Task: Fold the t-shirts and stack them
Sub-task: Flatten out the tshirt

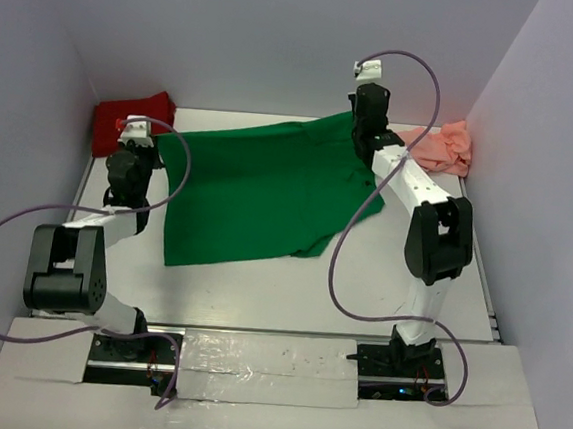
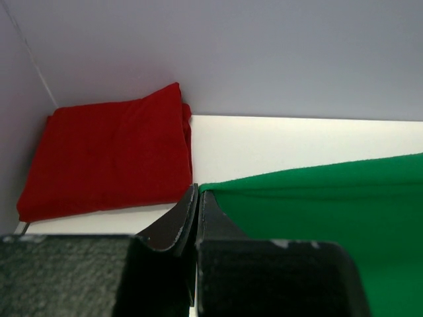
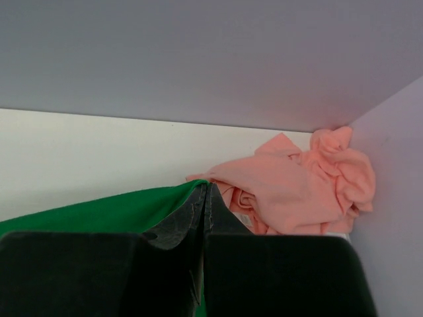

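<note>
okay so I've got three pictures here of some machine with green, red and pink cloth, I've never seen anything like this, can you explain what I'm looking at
This is a robot with two arms bolted at the near edge of a white table. One picture looks down from above and behind the arms; the other two come from a small camera on each wrist, looking past that arm's own gripper. A green t-shirt is spread over the middle of the table with its far edge held up, a dark red t-shirt sits folded in the far left corner, and a pink t-shirt lies crumpled in the far right corner. The left gripper and right gripper are each pinched shut on a far corner of the green one.
</note>
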Tool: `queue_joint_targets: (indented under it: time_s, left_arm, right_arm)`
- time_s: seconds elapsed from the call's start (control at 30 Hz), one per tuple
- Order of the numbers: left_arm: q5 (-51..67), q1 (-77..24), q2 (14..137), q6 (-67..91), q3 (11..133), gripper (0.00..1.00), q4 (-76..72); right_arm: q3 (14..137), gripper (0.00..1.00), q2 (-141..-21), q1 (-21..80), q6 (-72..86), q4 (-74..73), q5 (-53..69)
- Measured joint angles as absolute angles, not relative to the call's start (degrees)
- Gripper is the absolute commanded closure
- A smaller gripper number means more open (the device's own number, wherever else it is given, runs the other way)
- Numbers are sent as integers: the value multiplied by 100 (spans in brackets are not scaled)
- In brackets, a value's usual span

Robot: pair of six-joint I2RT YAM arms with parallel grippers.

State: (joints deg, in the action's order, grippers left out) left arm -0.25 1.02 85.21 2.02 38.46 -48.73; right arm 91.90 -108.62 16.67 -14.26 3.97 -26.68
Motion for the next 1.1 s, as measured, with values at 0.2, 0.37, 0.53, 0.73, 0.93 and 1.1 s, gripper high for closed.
queue_joint_targets:
  time_s: [0.2,0.37,0.53,0.73,0.93,1.1]
  left_arm:
    - [-255,64,8892,102,3850,100,-5435]
    - [-454,51,9032,-99,3835,100,-5680]
    - [-602,45,8287,-172,3699,100,-4866]
    - [-526,45,6003,108,4278,100,-2241]
    - [-504,-123,5043,250,6541,100,-777]
    - [-545,-145,4834,244,7929,100,-458]
  right_arm:
    - [9570,100,-11487,1702,-1441,401,-2716]
    - [9620,100,-11655,1715,-1404,224,-2742]
    - [8796,100,-10849,1772,-1288,-40,-2659]
    - [7819,100,-8324,2311,-1369,-1022,-2753]
    - [8289,100,-6257,3454,-1935,-657,-3094]
    - [8672,100,-5649,3474,-2453,60,-3463]
